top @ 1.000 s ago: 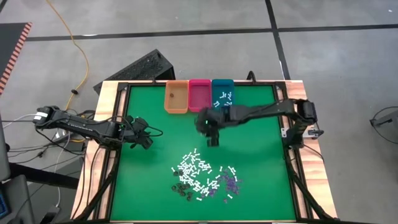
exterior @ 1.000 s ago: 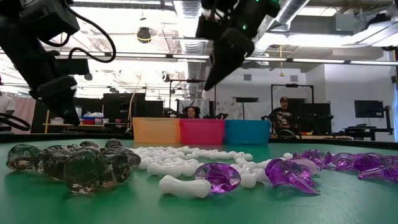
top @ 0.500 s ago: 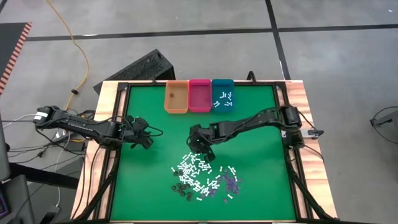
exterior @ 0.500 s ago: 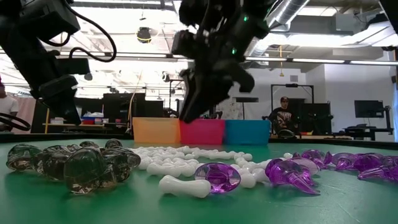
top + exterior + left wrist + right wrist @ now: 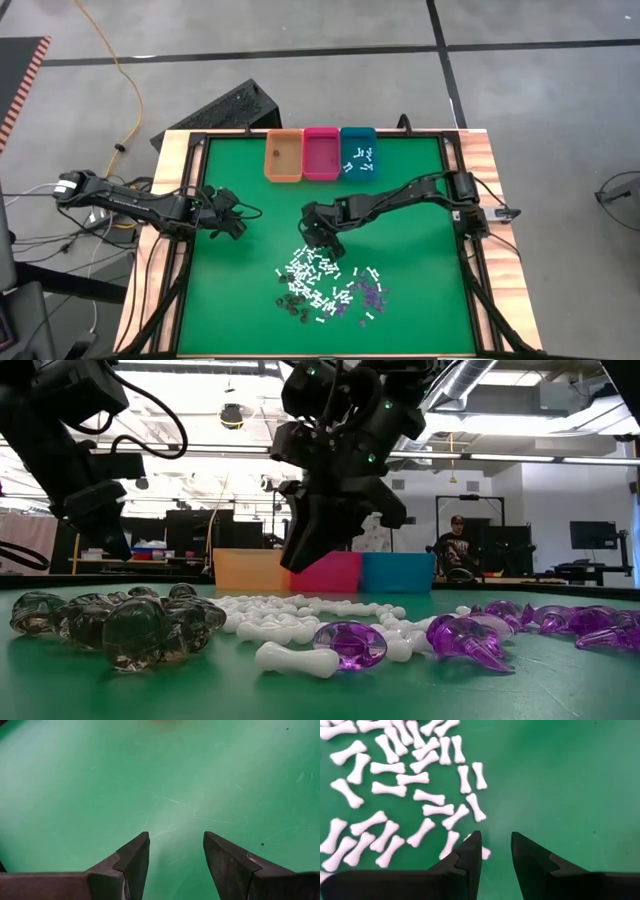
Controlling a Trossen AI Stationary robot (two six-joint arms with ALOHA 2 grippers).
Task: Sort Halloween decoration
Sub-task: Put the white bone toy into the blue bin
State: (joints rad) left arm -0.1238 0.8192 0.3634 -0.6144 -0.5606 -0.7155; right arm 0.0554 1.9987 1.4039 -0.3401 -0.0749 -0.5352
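Green felt table top (image 5: 250, 280) offers bare room all round the central heap of tiny white plastic bone pieces (image 5: 312, 272), purple and dark bits beside them. Right gripper (image 5: 495, 851) hovers at the heap's bin-side edge, jaws parted, empty; it should straddle one outlying bone. Left gripper (image 5: 175, 857) waits open, well apart.

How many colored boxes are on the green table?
3, side by side along the table's far edge: orange bin on the left, pink bin in the middle, teal bin on the right, holding white pieces.
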